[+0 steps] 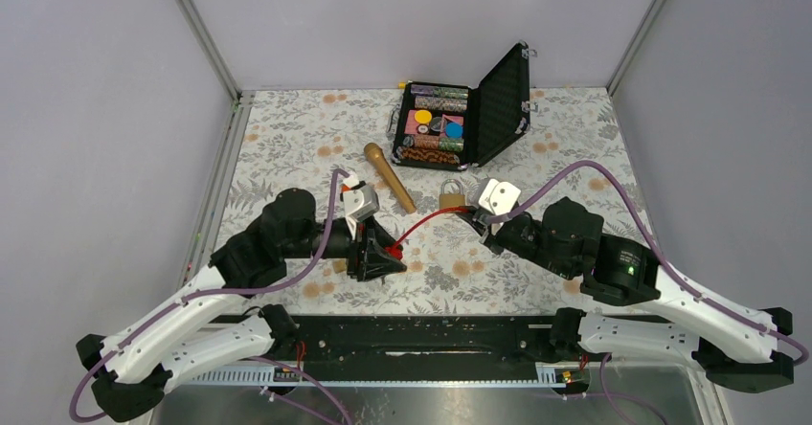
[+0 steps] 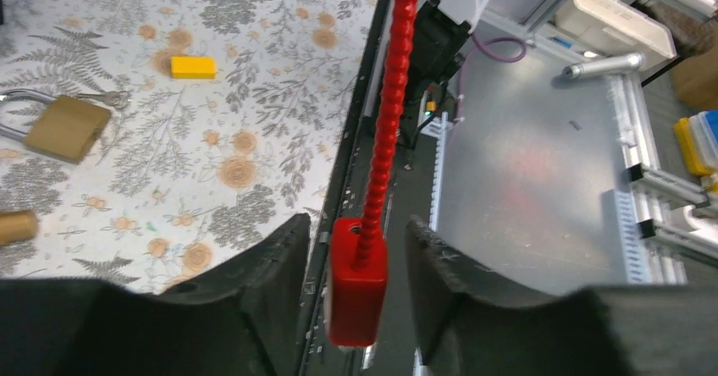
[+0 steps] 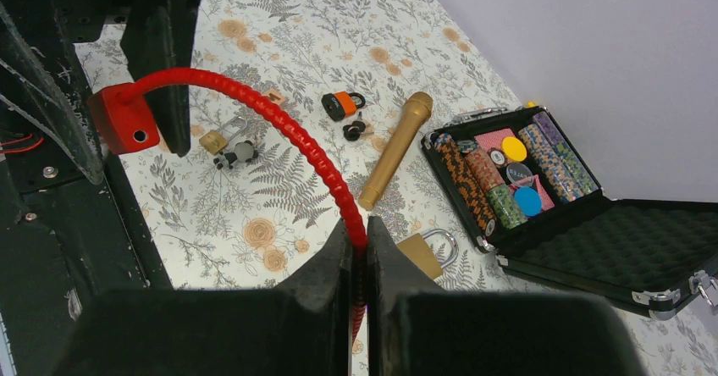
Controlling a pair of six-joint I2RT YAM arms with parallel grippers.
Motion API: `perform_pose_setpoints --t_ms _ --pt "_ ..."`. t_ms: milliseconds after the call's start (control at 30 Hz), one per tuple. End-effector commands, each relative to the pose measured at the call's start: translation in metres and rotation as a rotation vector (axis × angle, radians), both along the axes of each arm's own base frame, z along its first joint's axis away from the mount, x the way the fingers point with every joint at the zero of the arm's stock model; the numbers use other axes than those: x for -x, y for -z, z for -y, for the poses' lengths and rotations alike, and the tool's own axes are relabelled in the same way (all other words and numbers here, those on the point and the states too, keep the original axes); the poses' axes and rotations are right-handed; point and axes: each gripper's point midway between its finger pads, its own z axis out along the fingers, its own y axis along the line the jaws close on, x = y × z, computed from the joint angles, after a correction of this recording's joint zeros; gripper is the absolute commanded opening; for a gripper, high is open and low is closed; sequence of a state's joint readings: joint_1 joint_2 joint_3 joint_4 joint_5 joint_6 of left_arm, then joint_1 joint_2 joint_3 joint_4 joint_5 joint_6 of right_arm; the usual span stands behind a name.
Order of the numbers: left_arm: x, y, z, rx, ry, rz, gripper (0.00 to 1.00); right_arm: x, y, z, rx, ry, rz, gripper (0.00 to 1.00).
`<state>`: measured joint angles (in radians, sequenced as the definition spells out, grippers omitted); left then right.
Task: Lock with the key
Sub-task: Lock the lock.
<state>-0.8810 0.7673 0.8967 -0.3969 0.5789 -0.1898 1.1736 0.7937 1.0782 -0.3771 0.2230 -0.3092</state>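
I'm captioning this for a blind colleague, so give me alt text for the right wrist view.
The right gripper is shut on a red cable that arcs to its lock body between the left gripper's fingers. Behind, on the floral table, lie a brass padlock, a gold cylinder and an open case of poker chips.
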Motion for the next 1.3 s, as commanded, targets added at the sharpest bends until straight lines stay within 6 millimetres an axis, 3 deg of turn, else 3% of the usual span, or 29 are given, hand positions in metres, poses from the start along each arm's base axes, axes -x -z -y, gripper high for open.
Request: perform_pose_setpoints --t_ms 0,67,167,333,467,600,733,1000,1267 --pt "-0.005 -0.018 -0.002 0.033 -0.032 0.052 0.54 0.003 -0.032 0.004 -0.09 -0.004 0.03 0.0" --pt "-0.006 -0.019 -0.005 0.029 -0.048 0.058 0.59 0.004 -0.031 0.004 -0.084 -0.007 0.027 0.0" --pt "-0.006 -0.021 -0.007 0.03 -0.057 0.066 0.55 0.004 -0.029 0.004 -0.077 -0.008 0.024 0.0" --pt "-0.004 -0.02 -0.008 0.027 -0.048 0.069 0.28 0.005 -0.029 0.004 -0.077 -0.009 0.021 0.0" --pt "-0.001 -0.02 -0.008 0.026 -0.036 0.075 0.21 0.005 -0.03 0.005 -0.083 -0.006 0.019 0.0" --pt "-0.001 -0.018 -0.007 0.021 -0.041 0.073 0.01 0.005 -0.034 0.007 -0.108 0.004 0.008 0.0" --pt "-0.006 -0.02 -0.002 0.051 -0.057 0.072 0.0 0.009 -0.046 -0.002 -0.23 -0.002 -0.047 0.0" --pt "0.006 -0.037 0.017 0.251 0.084 0.234 0.0 0.043 -0.069 -0.058 -0.627 -0.267 -0.195 0.0" --pt "0.018 -0.045 0.016 0.326 0.175 0.38 0.0 0.056 -0.091 -0.068 -0.862 -0.411 -0.136 0.0"
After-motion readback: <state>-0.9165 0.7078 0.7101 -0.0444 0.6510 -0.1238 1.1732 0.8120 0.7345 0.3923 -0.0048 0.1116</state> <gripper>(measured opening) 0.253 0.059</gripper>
